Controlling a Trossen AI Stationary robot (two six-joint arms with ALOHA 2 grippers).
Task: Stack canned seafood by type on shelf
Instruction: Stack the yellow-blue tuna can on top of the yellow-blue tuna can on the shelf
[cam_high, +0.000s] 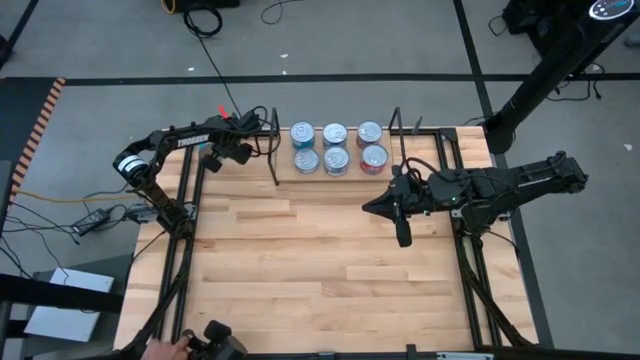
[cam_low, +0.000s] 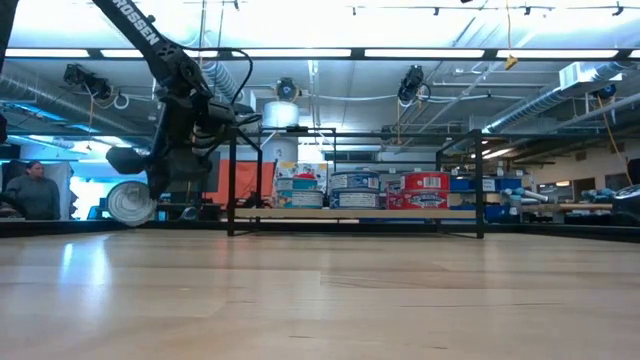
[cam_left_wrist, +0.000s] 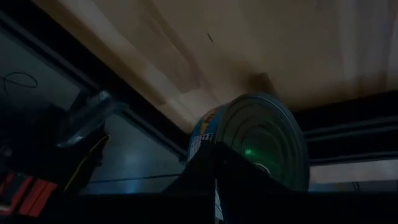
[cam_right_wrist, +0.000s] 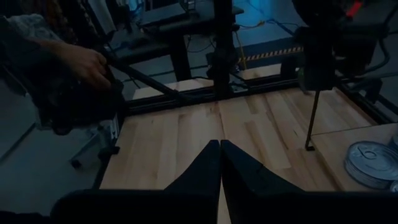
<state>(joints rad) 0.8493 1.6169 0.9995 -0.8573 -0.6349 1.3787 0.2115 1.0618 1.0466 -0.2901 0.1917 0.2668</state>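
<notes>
1. The counter (cam_high: 300, 260) is a big wooden board, and most of it is bare.
2. The shelf (cam_high: 340, 185) sits at the counter's 12 o'clock edge, between thin black wire uprights.
3. The right arm waits over the counter toward 3 o'clock. Its right pincer (cam_high: 403, 236) is pressed together and holds nothing.
4. The left arm reaches out near 10 o'clock, by the shelf's left upright. Its left pincer (cam_high: 243, 124) is clamped on one can (cam_left_wrist: 249, 146) with a blue side, still off the shelf.
5. Six tins of canned seafood (cam_high: 336, 148) show from above on the shelf: teal at 9 o'clock, blue in the middle, red at 3 o'clock.
6. I think the job is well along. The held can still needs its spot, likely with the blue ones.
</notes>
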